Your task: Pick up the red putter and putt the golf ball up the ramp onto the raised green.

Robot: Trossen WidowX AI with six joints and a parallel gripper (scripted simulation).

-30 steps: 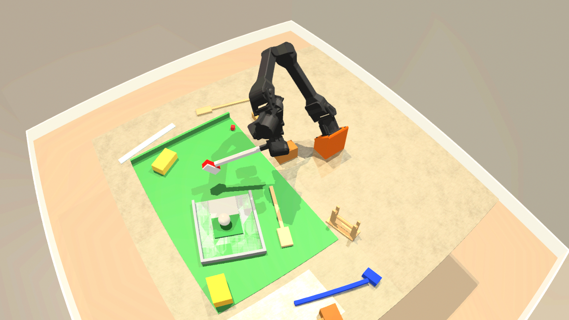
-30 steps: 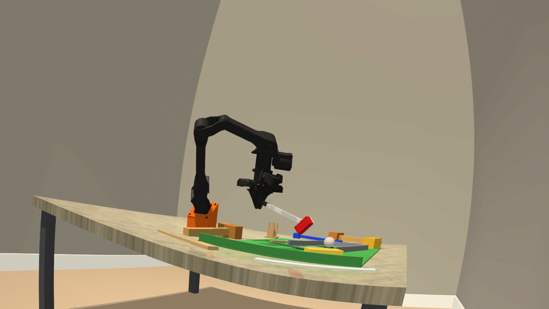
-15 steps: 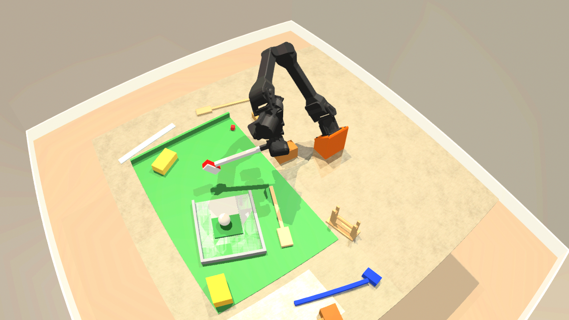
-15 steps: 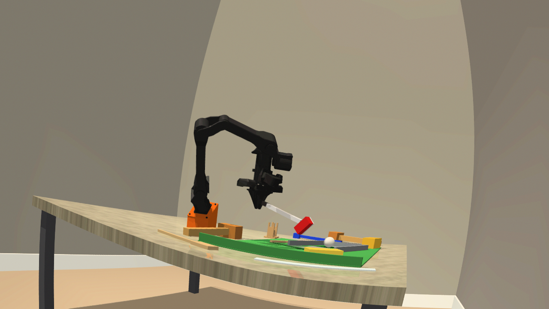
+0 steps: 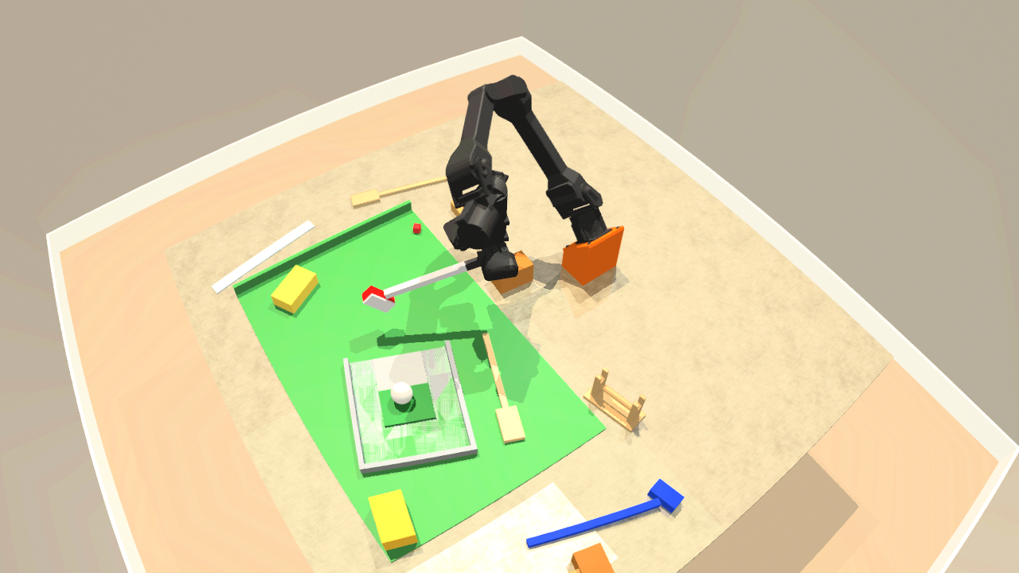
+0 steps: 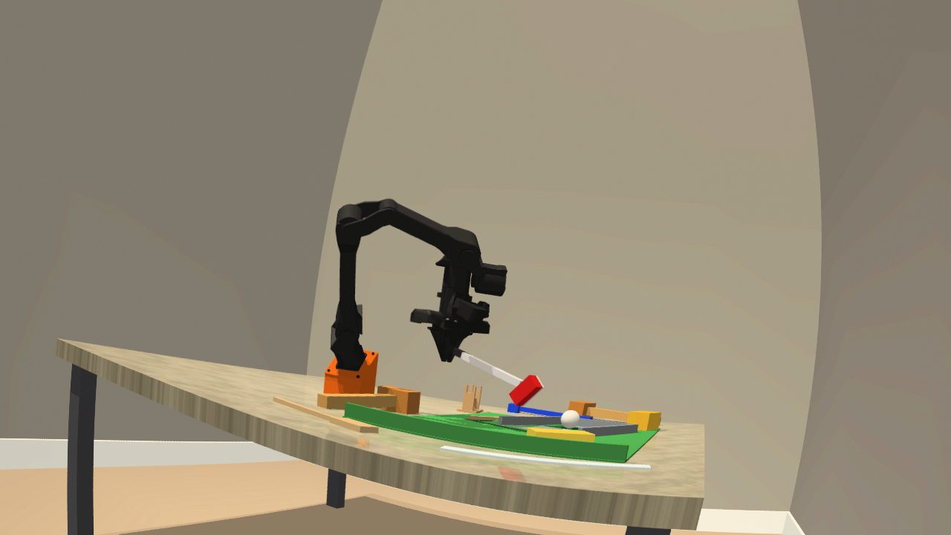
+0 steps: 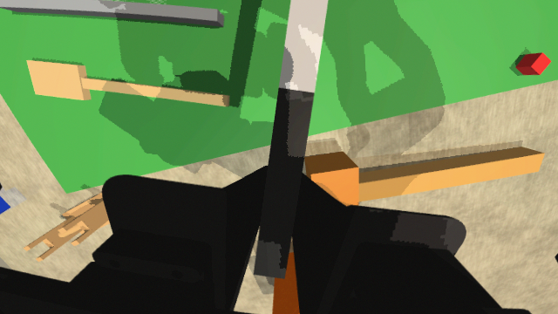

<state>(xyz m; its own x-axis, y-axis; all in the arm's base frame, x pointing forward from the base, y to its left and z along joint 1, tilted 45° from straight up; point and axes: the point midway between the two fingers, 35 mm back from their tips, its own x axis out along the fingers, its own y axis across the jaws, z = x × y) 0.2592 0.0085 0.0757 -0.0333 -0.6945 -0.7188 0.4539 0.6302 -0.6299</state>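
Note:
My gripper (image 7: 281,174) (image 6: 449,357) is shut on the black grip of the red putter (image 5: 377,297) (image 6: 526,390) (image 7: 305,39). The putter's white shaft slants down and away from the fingers, and its red and white head hangs above the green mat (image 5: 320,356), short of the ramp. The white golf ball (image 5: 401,392) (image 6: 570,419) is on the dark green raised green (image 5: 425,411), near its ramp-side edge. The pale ramp (image 5: 402,367) leads to that green, inside a grey-walled frame (image 5: 420,462). The ball is out of the wrist view.
Yellow blocks (image 5: 294,289) (image 5: 392,518) sit on the mat. A wooden club (image 5: 509,424) (image 7: 57,80) lies beside the frame. A blue club (image 5: 665,495), a wooden rack (image 5: 616,406) and an orange block (image 5: 514,276) (image 7: 336,185) stand around. A red cube (image 5: 416,228) (image 7: 534,64) sits near the mat's edge.

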